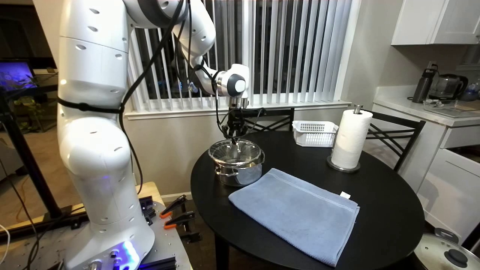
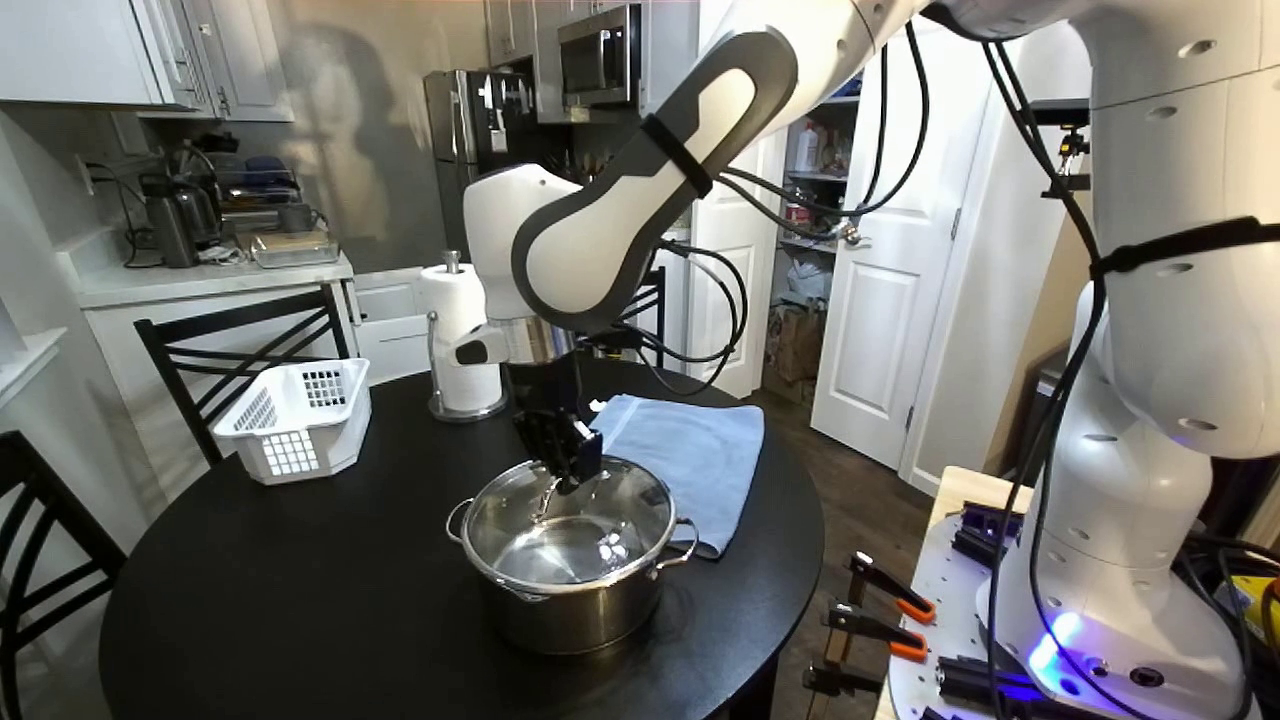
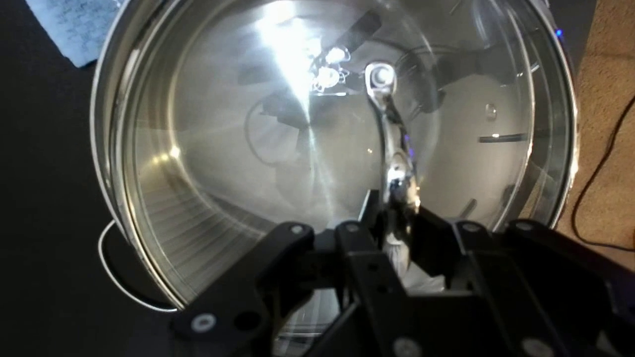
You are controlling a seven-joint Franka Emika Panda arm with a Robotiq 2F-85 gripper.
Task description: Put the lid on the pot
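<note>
Glass lid [image 2: 575, 535], handle [image 3: 394, 139] pinched by end effector [image 3: 397, 218]; seating on pot [image 2: 585, 612] unclear.

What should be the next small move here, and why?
The jaws hold the lid by its handle, so I would probably ease it slightly toward the wrist view's left: there, the rim of the pot seems exposed beyond the lid's edge, while at right the lid seems to overhang.

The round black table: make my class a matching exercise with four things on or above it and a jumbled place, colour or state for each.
Things
1. glass lid
2. cloth
3. paper towel roll
4. basket

Descriptions
A. blue, lying flat
B. over the pot, under the claw
C. white, full of holes
D. standing on a holder

Pairs: 1-B; 2-A; 3-D; 4-C
</note>
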